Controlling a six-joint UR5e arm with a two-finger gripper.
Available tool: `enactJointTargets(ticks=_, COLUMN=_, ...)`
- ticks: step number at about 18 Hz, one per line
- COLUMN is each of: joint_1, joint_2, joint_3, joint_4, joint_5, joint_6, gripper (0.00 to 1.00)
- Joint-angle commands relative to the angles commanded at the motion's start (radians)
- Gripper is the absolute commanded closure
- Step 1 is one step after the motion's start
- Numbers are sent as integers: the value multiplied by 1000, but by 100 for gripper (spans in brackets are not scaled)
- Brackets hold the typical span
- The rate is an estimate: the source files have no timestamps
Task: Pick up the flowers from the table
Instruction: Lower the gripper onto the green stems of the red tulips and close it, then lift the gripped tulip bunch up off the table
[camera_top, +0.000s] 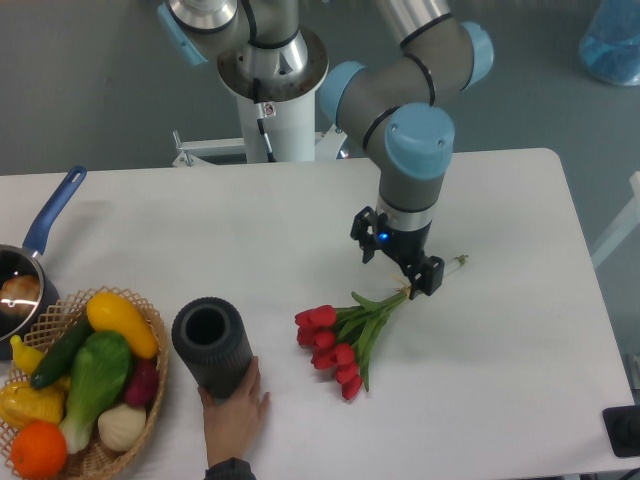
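Red tulips: I see the flowers (343, 338) lying on the table (520, 340), stems toward the end effector.
End effector (397, 260): open, poised over the stems.
Hand (233, 412): holding a dark cylinder (211, 347).

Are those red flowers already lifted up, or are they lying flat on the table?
Lying flat. The flowers rest on the white table, blooms and stems against its surface. The gripper hangs above the stems, open, gripping nothing.

red flowers (335, 340), white table (520, 300), black pincer (400, 262)
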Motion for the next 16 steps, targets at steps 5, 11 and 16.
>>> enactJointTargets(ticks=5, joint_1=-26, joint_2=-51, joint_3=0, joint_4=84, joint_5=0, joint_6=-38, gripper=0)
enactJointTargets(ticks=11, joint_1=-40, joint_2=-107, joint_3=21, joint_4=126, joint_5=0, joint_6=-78, gripper=0)
enactJointTargets(ticks=16, joint_1=-58, joint_2=-123, joint_3=28, joint_4=126, joint_5=2, joint_6=-86, gripper=10)
